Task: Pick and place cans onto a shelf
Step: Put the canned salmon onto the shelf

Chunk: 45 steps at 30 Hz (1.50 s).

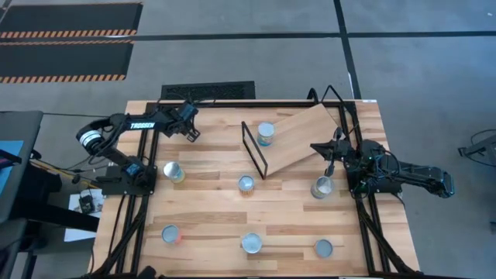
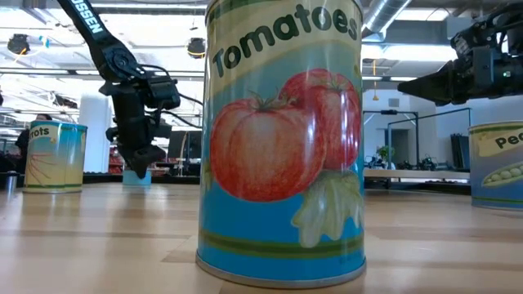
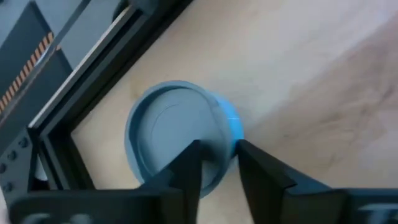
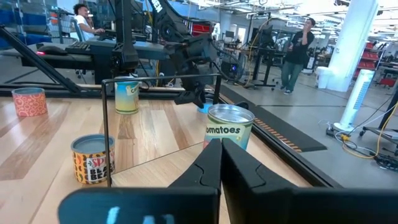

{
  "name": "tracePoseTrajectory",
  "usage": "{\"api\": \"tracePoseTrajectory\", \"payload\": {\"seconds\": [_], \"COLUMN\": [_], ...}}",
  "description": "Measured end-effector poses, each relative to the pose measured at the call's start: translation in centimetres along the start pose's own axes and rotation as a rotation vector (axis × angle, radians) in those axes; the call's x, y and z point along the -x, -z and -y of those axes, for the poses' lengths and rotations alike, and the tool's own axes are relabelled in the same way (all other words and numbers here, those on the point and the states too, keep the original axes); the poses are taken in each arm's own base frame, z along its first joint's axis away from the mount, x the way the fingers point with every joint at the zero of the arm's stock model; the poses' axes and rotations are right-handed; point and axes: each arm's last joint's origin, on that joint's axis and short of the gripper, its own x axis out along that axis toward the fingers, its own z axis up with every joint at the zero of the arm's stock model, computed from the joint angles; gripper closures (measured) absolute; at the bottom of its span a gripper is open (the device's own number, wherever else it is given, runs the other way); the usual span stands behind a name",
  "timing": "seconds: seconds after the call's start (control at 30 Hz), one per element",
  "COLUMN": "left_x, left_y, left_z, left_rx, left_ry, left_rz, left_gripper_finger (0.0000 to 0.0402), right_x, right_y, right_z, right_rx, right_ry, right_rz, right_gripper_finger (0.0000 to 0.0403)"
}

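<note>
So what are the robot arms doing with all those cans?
They are putting cans on a shelf, a wooden board with a black wire end. One can already sits on it. The left gripper hangs at the table's far left corner, right over a blue can, fingers closing on its rim. The right gripper waits by the shelf's right end. Six more cans stand around the table.

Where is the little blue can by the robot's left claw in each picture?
High view: not visible; the left gripper covers that spot near the far left corner.
Low view: the blue can is at left, below that gripper.
Left wrist view: centre.
Right wrist view: middle, a blue sliver.
Shared landmark: the left gripper.
</note>
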Motion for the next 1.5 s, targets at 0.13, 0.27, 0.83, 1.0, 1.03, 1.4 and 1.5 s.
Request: {"api": "tracePoseTrajectory", "payload": {"seconds": [0.13, 0.27, 0.83, 1.0, 1.03, 1.4, 1.5], "left_x": [0.3, 0.9, 10.5, 12.7, 13.1, 17.1, 17.2], "left_y": [-0.2, -0.3, 3.2, 5.1, 5.4, 8.5, 9.2], "left_z": [0.5, 1.4, 10.0, 12.8, 13.2, 16.7, 17.6], "left_rx": [-0.073, -0.128, -0.526, -0.671, -0.695, -0.786, -0.775], "left_ry": [0.028, 0.095, 0.533, 0.616, 0.644, 0.872, 0.884], "left_rz": [0.016, 0.046, 0.239, 0.301, 0.317, 0.447, 0.437], "left_gripper_finger": [0.0389, 0.0393, 0.0401, 0.0401, 0.0401, 0.0401, 0.0401], "right_x": [0.0, 0.0, 0.0, 0.0, 0.0, 0.0, 0.0], "right_y": [0.0, 0.0, 0.0, 0.0, 0.0, 0.0, 0.0], "right_z": [0.0, 0.0, 0.0, 0.0, 0.0, 0.0, 0.0], "right_rx": [0.0, 0.0, 0.0, 0.0, 0.0, 0.0, 0.0], "right_ry": [0.0, 0.0, 0.0, 0.0, 0.0, 0.0, 0.0], "right_rz": [0.0, 0.0, -0.002, -0.002, -0.002, -0.002, -0.002], "right_gripper_finger": [0.0375, 0.0375, 0.0375, 0.0375, 0.0374, 0.0374, 0.0374]}}
